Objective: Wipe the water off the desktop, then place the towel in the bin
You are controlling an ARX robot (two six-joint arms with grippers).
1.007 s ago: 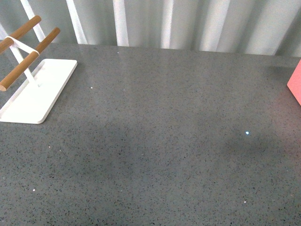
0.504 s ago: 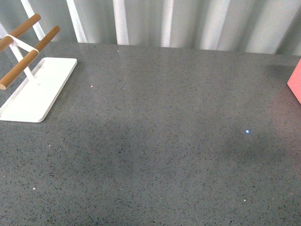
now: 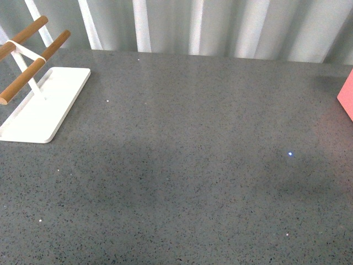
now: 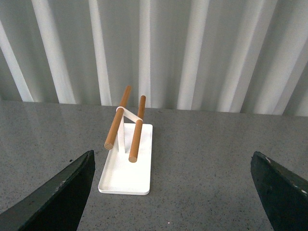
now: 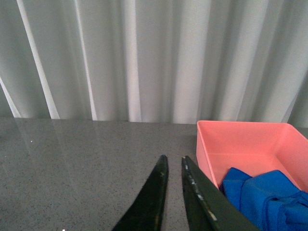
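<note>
Fingers of the right gripper stand nearly together in the right wrist view, two dark tapering blades with only a thin slit of grey between them, holding nothing and raised above the desk. Just beside them, on their right, sits the bin — a pink, open-topped box with straight walls — and inside it, bunched against its near side, lies the towel, bright blue and folded into thick soft lumps. Behind the bin hangs a pale pleated curtain. The left gripper is spread wide in its own wrist view: one dark finger shows at each lower corner of the picture, well apart, with bare desk between them and nothing in the grasp. Beyond that gap, toward the far edge of the desk, stands a white rack with a flat rectangular base, a thin white upright and two wooden rods tilted upward and lying side by side. In the front view neither arm appears; the grey speckled surface fills the picture, with the rack at the far left and a pink corner of the bin just showing at the right edge. A few tiny bright flecks dot the stone — whether they are droplets or glints in the surface, I cannot tell.
</note>
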